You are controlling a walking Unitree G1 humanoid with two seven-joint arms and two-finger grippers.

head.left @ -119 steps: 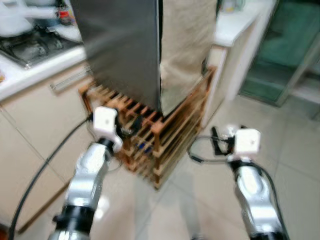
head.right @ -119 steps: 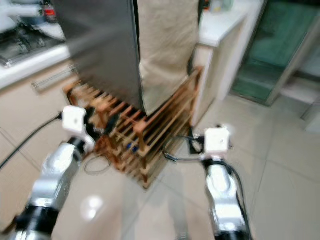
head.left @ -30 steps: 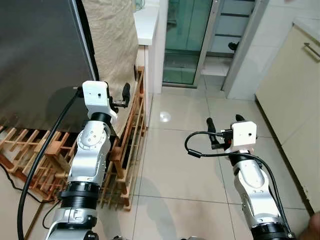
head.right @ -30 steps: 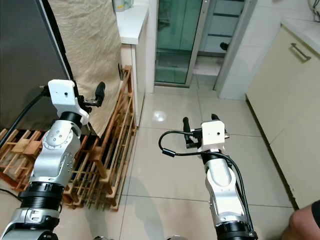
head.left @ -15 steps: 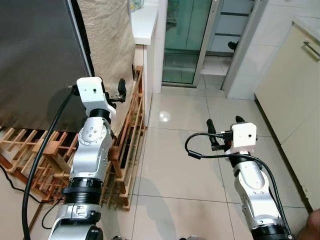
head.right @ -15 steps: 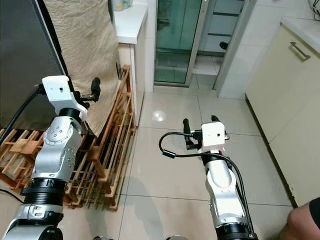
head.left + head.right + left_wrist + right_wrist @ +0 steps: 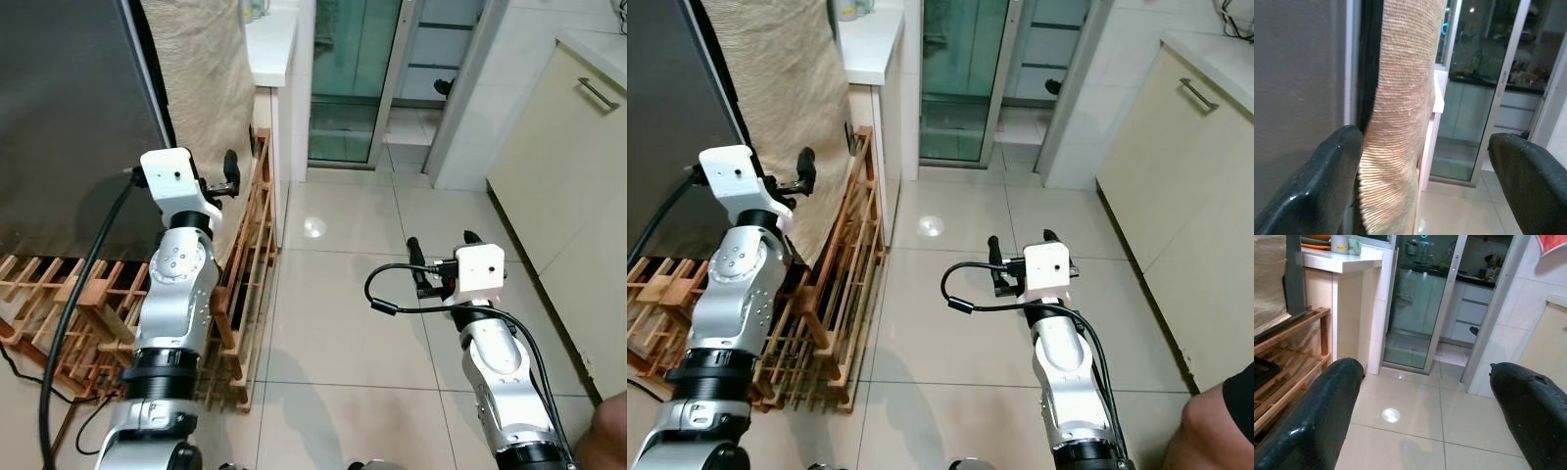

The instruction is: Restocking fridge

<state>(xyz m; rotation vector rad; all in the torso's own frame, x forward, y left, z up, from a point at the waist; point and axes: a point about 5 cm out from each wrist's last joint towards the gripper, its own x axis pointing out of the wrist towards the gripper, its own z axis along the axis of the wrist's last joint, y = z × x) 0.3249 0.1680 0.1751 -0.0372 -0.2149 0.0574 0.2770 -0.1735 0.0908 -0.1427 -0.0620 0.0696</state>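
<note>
The fridge [image 7: 78, 117] stands on the left, door shut. The left gripper [image 7: 228, 176] is up near its edge with fingers spread — likely to pull it. The right gripper [image 7: 441, 257] hangs spread wide and empty.

Since four seconds ago the camera has swung round to the right, so the stove has gone from view and the glass door [image 7: 356, 69] and tiled floor [image 7: 333, 323] now show more fully. Over the last second the left gripper [image 7: 227, 174] has risen beside the cloth-covered side of the fridge [image 7: 69, 108], above the wooden rack [image 7: 245, 264].
</note>
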